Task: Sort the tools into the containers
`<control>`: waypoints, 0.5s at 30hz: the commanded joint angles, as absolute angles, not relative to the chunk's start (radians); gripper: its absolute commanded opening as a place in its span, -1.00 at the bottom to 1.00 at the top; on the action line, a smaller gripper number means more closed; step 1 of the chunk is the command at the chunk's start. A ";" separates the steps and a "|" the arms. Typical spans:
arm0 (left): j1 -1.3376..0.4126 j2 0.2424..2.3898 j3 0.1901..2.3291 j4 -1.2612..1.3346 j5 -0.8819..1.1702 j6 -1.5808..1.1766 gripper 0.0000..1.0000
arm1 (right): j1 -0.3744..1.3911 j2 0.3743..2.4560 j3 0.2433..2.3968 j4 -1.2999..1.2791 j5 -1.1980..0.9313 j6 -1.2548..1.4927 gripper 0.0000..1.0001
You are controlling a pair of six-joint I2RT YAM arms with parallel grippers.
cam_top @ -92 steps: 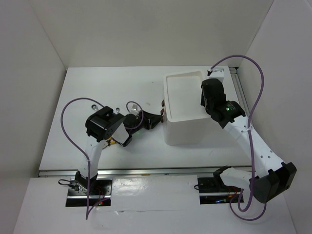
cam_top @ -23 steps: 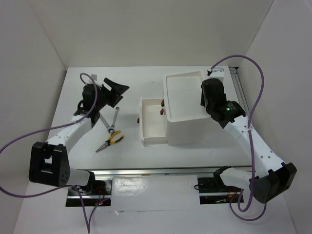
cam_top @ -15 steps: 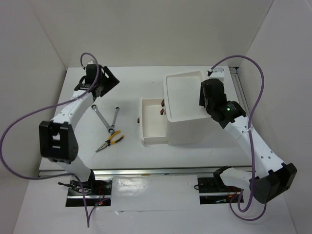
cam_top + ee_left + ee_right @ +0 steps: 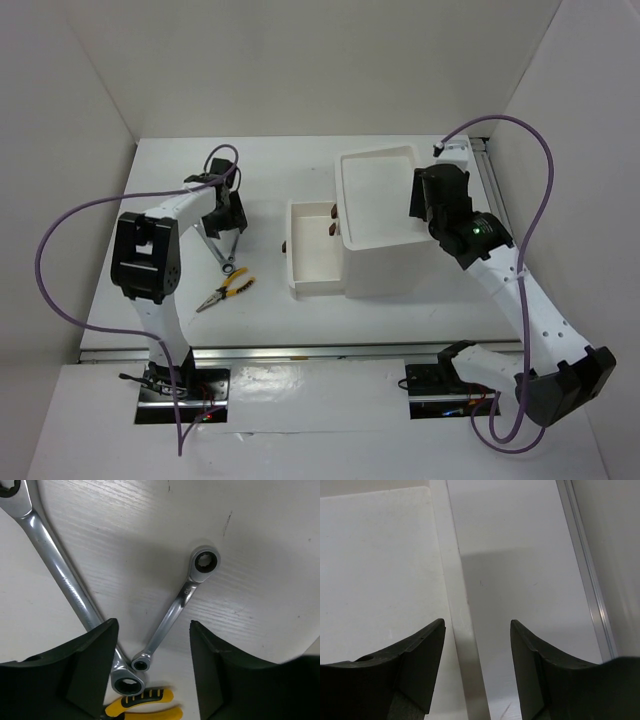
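Silver wrenches (image 4: 176, 607) seemingly touch; pliers (image 4: 159, 696) beside.

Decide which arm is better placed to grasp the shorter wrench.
Left. The left gripper, open, hangs over the shorter wrench; the right gripper is far off, by the white drawer box.

Table (image 4: 270, 170): the box unit (image 4: 342, 205) is standing right of centre, its drawer (image 4: 291, 250) sticking out leftward. Left of the drawer, a long wrench (image 4: 65, 587) and, to its right, a short wrench (image 4: 177, 611) are lying in a V, near ends together. Needle-nose pliers (image 4: 226, 291) are lying just before them.
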State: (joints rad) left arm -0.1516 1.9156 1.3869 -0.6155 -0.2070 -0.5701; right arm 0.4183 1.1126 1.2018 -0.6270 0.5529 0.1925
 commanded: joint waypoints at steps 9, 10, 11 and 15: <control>-0.184 2.051 1.433 -0.718 -0.241 -0.572 0.34 | 0.419 1.040 1.204 -0.627 0.568 0.199 0.27; -0.184 2.051 1.433 -0.718 -0.241 -0.572 0.34 | 0.419 1.040 1.204 -0.627 0.568 0.199 0.27; -0.184 2.060 1.433 -0.718 -0.230 -0.572 0.34 | 0.419 1.040 1.213 -0.637 0.568 0.199 0.27; -0.184 2.100 1.433 -0.709 -0.187 -0.554 -0.02 | 0.419 1.040 1.213 -0.637 0.568 0.199 0.27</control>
